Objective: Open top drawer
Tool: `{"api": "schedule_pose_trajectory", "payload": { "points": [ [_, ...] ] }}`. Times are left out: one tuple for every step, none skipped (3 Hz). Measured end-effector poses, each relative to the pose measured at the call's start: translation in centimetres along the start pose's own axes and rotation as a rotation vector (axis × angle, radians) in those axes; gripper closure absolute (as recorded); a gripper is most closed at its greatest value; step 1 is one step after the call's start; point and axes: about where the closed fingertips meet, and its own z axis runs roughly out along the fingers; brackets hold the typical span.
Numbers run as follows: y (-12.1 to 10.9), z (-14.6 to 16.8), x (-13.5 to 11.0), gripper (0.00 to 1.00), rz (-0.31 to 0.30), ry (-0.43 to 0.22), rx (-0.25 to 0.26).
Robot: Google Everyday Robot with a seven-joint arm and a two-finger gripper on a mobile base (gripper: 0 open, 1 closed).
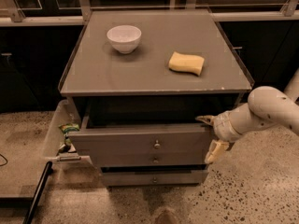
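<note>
Top drawer (121,141) pulled partly out toward the near side, gripper (210,135) at its right end, fingers (213,151) spread wide apart, clamping nothing, bowl (124,38) and sponge (186,63) on the cabinet top (140,76).

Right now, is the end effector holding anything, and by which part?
No, nothing. The end effector is at the front right edge of the top drawer, which is partly out; its fingers are spread wide, not gripping that edge.
</note>
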Motion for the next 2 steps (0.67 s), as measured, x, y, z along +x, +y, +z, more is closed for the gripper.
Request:
{"api": "schedule_pose_trajectory", "payload": {
  "points": [
    [1.2, -0.5, 0.1, 0.38, -0.005, -0.011, -0.014],
    [2.5, -1.2, -0.2, 0.61, -0.016, -0.022, -0.027]
  ]
}}
